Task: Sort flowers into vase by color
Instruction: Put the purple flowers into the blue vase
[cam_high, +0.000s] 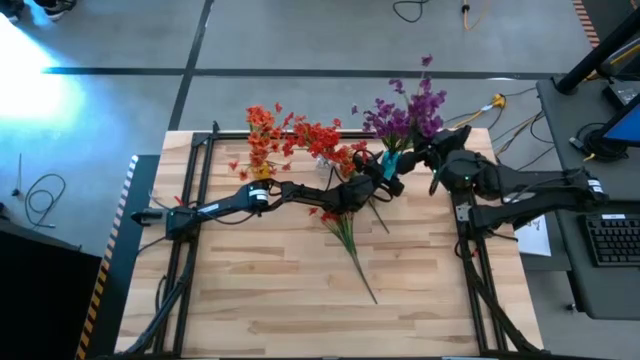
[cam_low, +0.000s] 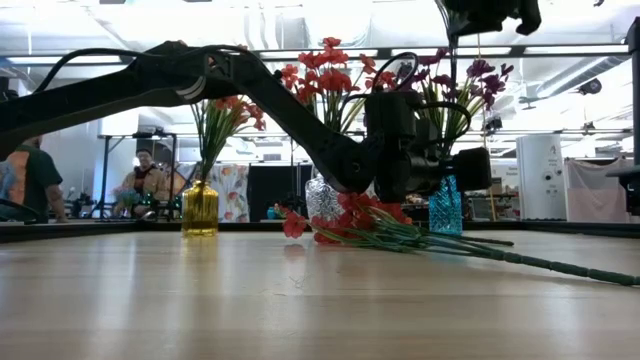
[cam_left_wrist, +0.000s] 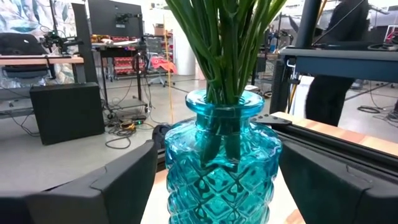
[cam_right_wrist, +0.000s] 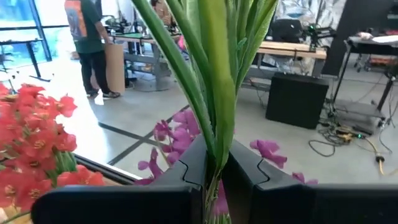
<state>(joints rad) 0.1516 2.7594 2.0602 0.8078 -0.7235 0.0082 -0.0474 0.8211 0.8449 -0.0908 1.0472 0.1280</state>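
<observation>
Flowers: purple stems (cam_right_wrist: 214, 93) stand upright, pinched between the right jaws (cam_right_wrist: 214, 177) above the blue vase (cam_left_wrist: 221, 171). The left jaws (cam_left_wrist: 214, 180), spread wide, flank that vase without touching it. Three vases show: yellow (cam_low: 200, 208), clear (cam_low: 322, 198), blue. In front of the left jaws, red sprigs (cam_high: 345, 232) lie flat on the worktop (cam_high: 270, 300), stems pointing toward its near edge.

No readable text or signs.
</observation>
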